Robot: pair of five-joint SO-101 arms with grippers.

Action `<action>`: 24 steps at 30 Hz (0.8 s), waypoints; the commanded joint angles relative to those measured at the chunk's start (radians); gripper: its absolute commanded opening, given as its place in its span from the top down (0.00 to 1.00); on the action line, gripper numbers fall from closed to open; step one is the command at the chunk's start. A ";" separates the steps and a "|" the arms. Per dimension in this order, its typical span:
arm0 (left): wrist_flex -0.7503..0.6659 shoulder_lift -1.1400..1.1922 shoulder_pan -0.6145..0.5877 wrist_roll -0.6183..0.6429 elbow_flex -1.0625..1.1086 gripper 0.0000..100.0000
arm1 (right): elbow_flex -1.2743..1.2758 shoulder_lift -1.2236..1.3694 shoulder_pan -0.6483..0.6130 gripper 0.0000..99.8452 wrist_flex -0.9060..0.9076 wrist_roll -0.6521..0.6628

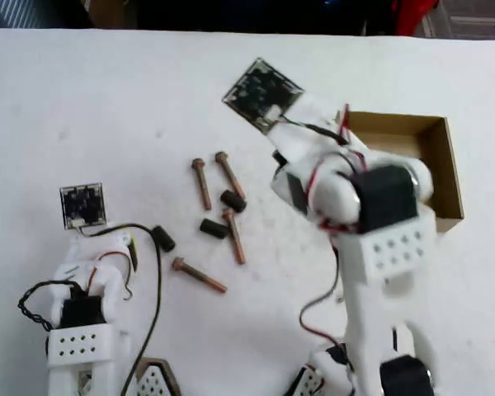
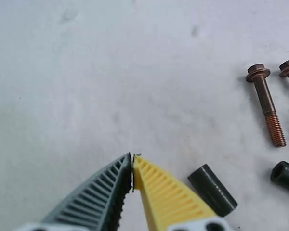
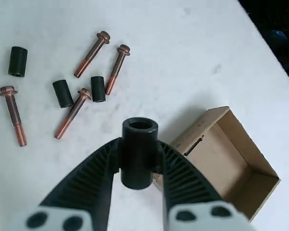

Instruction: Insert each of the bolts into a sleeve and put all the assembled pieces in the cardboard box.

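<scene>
My right gripper (image 3: 138, 144) is shut on an upright black sleeve (image 3: 138, 159), held above the table beside the open cardboard box (image 3: 231, 154). Several copper bolts lie loose on the white table, among them one (image 3: 92, 54) beside another (image 3: 117, 69) and a third (image 3: 13, 114) off alone. Three more black sleeves (image 3: 62, 93) lie among them. My left gripper (image 2: 132, 163) is shut on nothing, low over bare table, with a sleeve (image 2: 212, 189) lying just beside its yellow finger (image 2: 164, 197). In the high view the bolts (image 1: 233, 235) and sleeves (image 1: 214, 228) lie between the two arms.
The cardboard box (image 1: 454, 173) stands at the right of the table, partly covered by the raised right arm (image 1: 371, 206). The left arm (image 1: 82, 322) sits low at the front left, its black cable (image 1: 157, 280) trailing near a bolt (image 1: 198, 275). Bare white table stretches behind.
</scene>
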 commanded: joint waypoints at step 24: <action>0.008 -0.016 0.031 -0.005 -0.009 0.95 | 0.896 -0.688 0.016 0.98 -0.417 -0.166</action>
